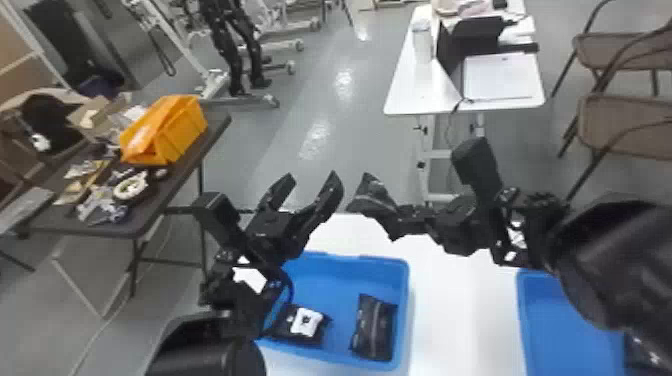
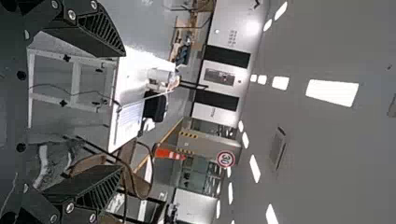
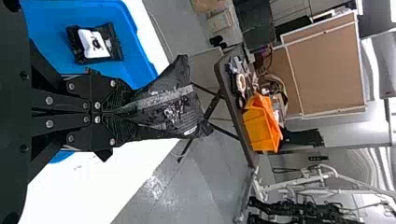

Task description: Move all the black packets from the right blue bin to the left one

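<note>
Black packet (image 3: 173, 112) near desk's far edge (image 1: 350, 220), clamped in right gripper (image 3: 125, 113), left gripper (image 2: 122, 110) wide open; probably light, squishy, best pinched mid-body.

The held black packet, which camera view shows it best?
The right wrist view: the packet is close to the camera, pinched by the right gripper. The head view shows it smaller and farther off.

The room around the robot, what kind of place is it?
Probably a robotics lab or workshop: legged machine hanging by a wheeled white frame, a folding table strewn with parts, and blue bins on a white worktable.
</note>
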